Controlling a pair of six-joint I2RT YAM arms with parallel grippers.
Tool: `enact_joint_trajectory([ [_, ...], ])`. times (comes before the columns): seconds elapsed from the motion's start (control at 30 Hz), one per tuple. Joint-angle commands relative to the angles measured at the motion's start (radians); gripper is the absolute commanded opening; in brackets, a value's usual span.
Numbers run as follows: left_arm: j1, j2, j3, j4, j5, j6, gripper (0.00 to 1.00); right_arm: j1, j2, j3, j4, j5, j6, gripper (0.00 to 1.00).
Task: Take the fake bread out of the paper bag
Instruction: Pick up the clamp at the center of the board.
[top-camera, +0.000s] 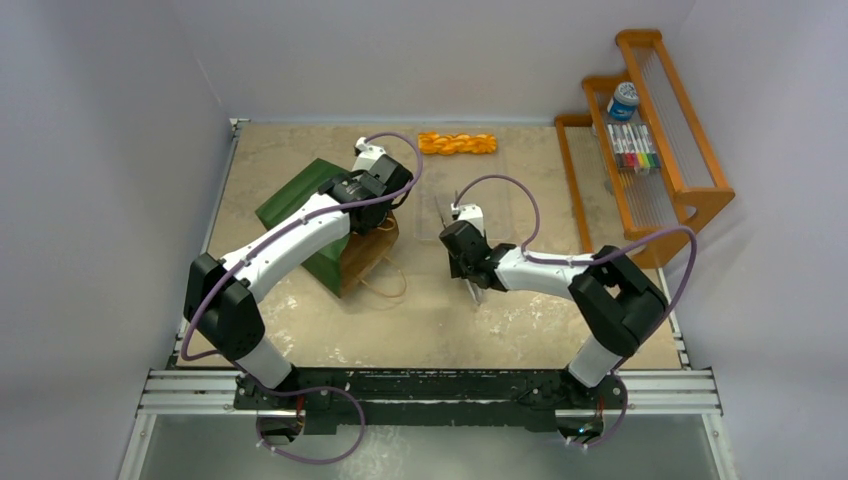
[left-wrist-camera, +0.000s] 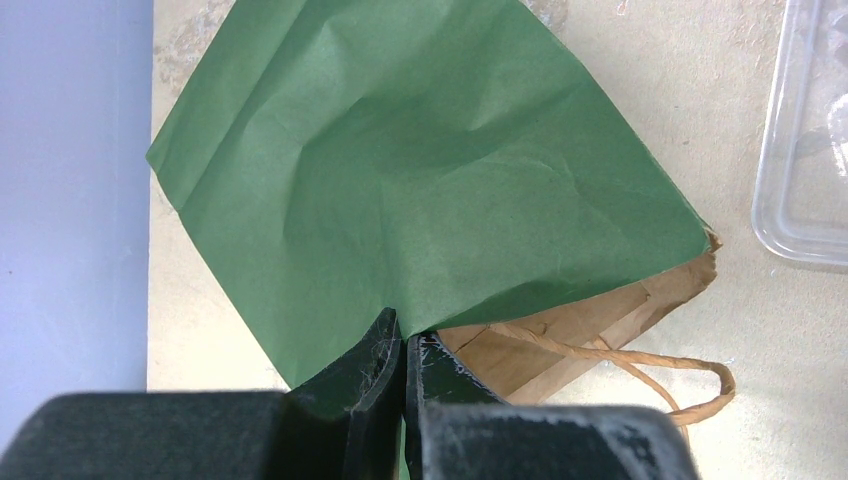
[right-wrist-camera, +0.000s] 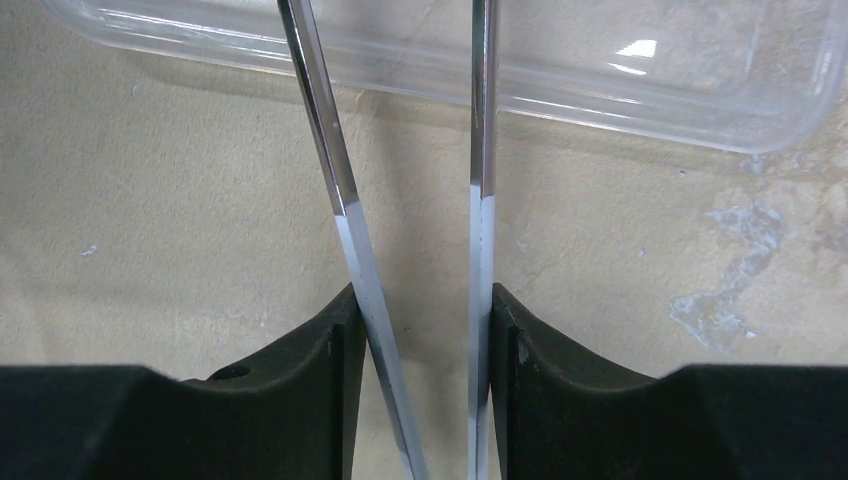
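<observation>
The dark green paper bag (top-camera: 300, 200) lies on its side left of centre, its brown mouth and cord handles (top-camera: 385, 275) facing the near right. My left gripper (top-camera: 372, 192) is shut on the upper green edge of the bag's mouth; the left wrist view shows the bag (left-wrist-camera: 420, 170) pinched between the closed fingers of this gripper (left-wrist-camera: 405, 338). An orange braided bread stick (top-camera: 457, 143) lies on the table at the far middle. No other bread shows. My right gripper (top-camera: 465, 255) is shut on metal tongs (right-wrist-camera: 345, 210), one finger against each arm (right-wrist-camera: 420, 315).
A clear plastic tray (right-wrist-camera: 600, 85) lies just beyond the tongs, also at the right edge of the left wrist view (left-wrist-camera: 810, 150). A wooden rack (top-camera: 650, 130) with markers and a small jar stands at the far right. Grey walls close in the table.
</observation>
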Motion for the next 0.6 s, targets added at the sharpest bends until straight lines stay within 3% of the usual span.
enact_joint_trajectory([
  [0.0, 0.012, 0.007, 0.030, 0.046, -0.013, 0.009, 0.00, -0.001, -0.089, -0.002, -0.006, 0.041, -0.015, 0.42],
  [0.37, 0.021, 0.002, 0.049, 0.034, 0.018, 0.007, 0.00, 0.042, -0.331, -0.028, -0.124, -0.069, -0.038, 0.44],
  [0.57, 0.024, 0.011, 0.077, 0.037, 0.026, -0.002, 0.00, 0.135, -0.377, -0.026, -0.190, -0.124, -0.018, 0.44],
])
